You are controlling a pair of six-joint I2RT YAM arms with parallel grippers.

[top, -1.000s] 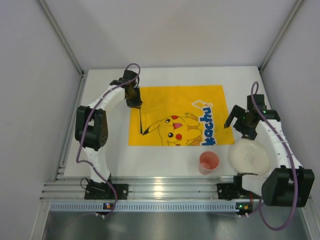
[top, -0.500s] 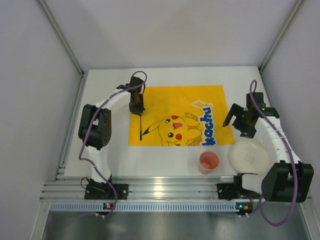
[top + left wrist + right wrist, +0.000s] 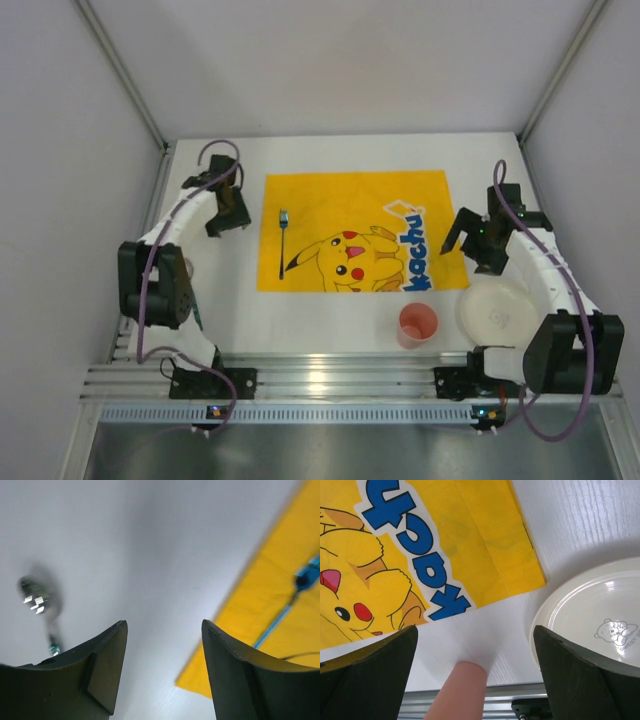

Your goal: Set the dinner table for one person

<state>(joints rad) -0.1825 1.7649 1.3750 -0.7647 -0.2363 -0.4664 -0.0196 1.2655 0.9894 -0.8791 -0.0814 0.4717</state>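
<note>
On the white dinner table [image 3: 300,320] lies a yellow cartoon mat [image 3: 360,200]. A slim blue-ended utensil [image 3: 283,243] rests on the mat's left part, and also shows in the left wrist view [image 3: 300,582]. My left gripper [image 3: 226,220] hovers over bare table just left of the mat, open and empty [image 3: 164,630]. A silver spoon [image 3: 35,597] lies on the table beyond it. My right gripper [image 3: 478,248] stands open and empty [image 3: 475,627] off the mat's right corner. Below it are a white plate [image 3: 497,312] [image 3: 600,620] and a pink cup [image 3: 418,325] [image 3: 460,690].
A ribbed aluminium rail [image 3: 330,375] runs along the near edge with both arm bases on it. White walls close in the table on the left, right and far sides. The cup stands just left of the plate, near the rail.
My left gripper opened and let go of the blue-ended utensil, which now lies on the mat. The left arm then swung left off the mat. The right arm barely moved.
</note>
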